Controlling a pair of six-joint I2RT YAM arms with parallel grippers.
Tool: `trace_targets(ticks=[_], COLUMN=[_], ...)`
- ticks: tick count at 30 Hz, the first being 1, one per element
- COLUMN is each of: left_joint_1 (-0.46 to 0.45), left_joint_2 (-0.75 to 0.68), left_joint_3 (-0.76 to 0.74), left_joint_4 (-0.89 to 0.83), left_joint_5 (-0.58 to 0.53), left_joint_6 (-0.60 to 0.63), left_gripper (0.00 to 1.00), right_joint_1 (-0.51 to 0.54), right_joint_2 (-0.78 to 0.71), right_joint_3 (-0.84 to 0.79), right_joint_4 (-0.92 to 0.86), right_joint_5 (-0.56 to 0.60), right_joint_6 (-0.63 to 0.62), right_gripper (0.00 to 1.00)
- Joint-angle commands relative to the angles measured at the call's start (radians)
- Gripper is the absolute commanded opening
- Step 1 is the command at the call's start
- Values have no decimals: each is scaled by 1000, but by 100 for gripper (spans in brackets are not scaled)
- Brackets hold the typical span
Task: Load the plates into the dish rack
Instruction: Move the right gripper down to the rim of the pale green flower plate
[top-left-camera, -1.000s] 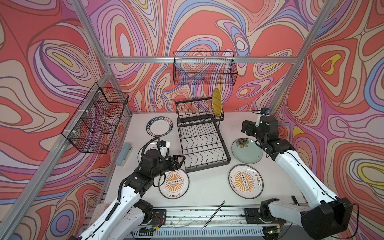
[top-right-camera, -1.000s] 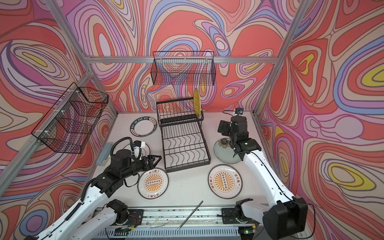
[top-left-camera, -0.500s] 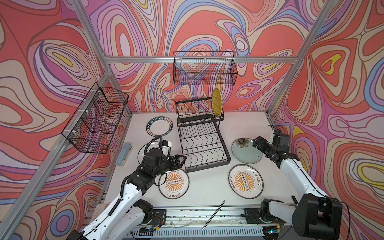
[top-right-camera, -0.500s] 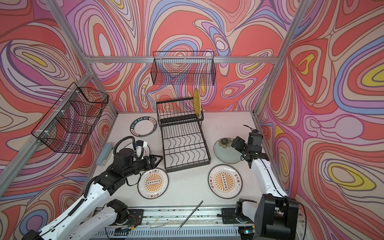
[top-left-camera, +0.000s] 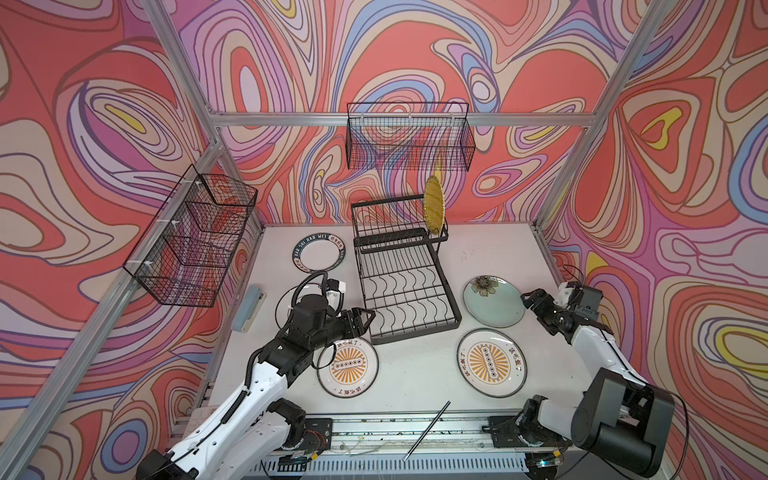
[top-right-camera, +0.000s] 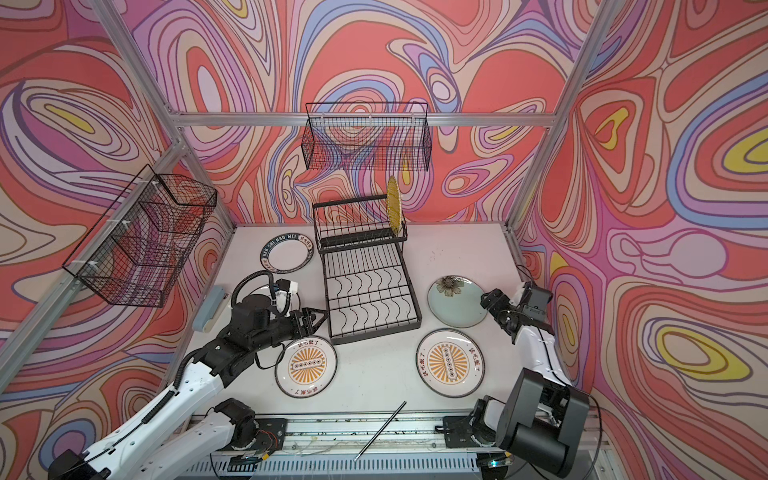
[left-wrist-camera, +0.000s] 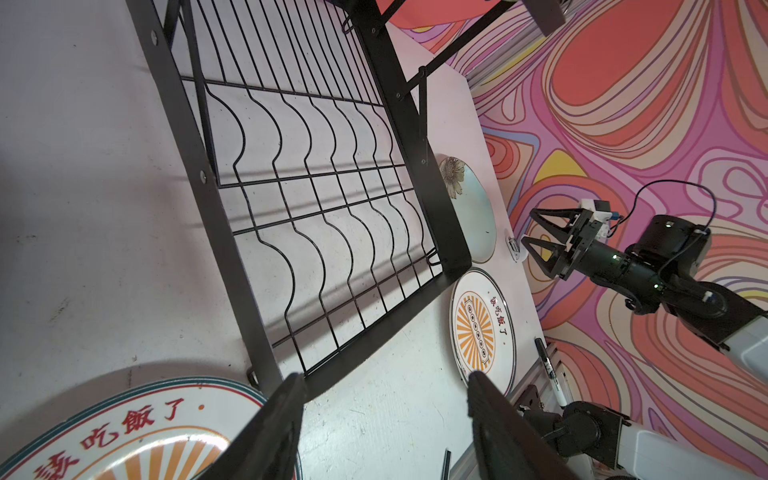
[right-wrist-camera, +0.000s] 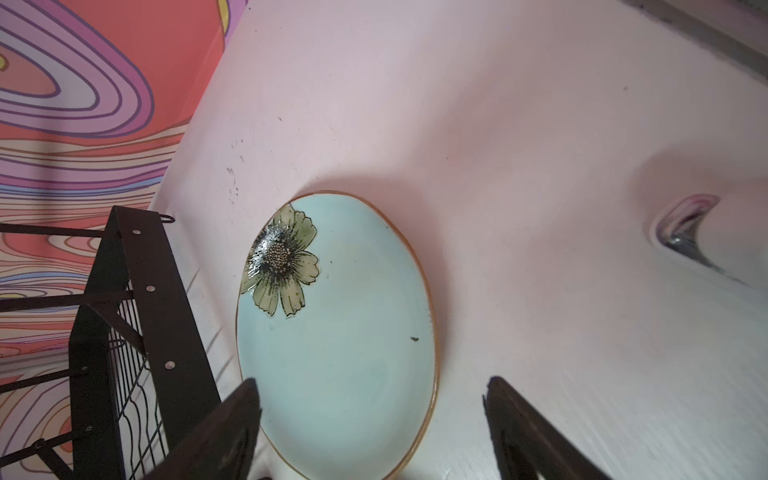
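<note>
right end effector (top-left-camera: 527, 300) has come down from beside the rack's raised tier, where it was a second ago, to a low spot at the outer rim of the pale green round plate with a painted flower (top-left-camera: 492, 303). this plate lies flat on the white surface (top-left-camera: 415, 374), just right of the black wire two-tier dish rack (top-left-camera: 415, 331). its jaws are apart and empty, slightly narrower than before. in the right wrist view the plate's rim (right-wrist-camera: 340, 332) runs between the two fingers, though i cannot tell whether they touch it. that looks like the start of a pick, and loading is still early: only the yellow round plate (top-left-camera: 433, 203) stands on edge in the raised slotted tier, at its right end. a white round plate with an orange sunburst (top-left-camera: 348, 366), a second sunburst plate (top-left-camera: 491, 363) and a white round plate with a black lettered rim (top-left-camera: 318, 252) all lie flat outside the rack

the right arm is folded low along the right edge, with its wrist aimed in at the plate. the left end effector (top-left-camera: 365, 320) has barely moved. it hovers released and empty at the rack's front left corner, above the far edge of the nearer sunburst plate, elbow bent and wrist roughly level
</note>
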Motion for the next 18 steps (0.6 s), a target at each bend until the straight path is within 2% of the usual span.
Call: trace_targets(ticks=[1, 18], left_joint_1=[-5, -5], left_joint_2=[4, 8], left_joint_3=[-9, -16], left_joint_4=[31, 36], left_joint_5=[9, 5], left_joint_6=[-11, -10], left_gripper=[65, 65], right_joint_1=[-22, -22], right_joint_2=[42, 216], right_joint_3=[-21, -48], right_joint_4=[47, 182], right_joint_5=[-88, -165], right_joint_6=[10, 35], right_gripper=[83, 64])
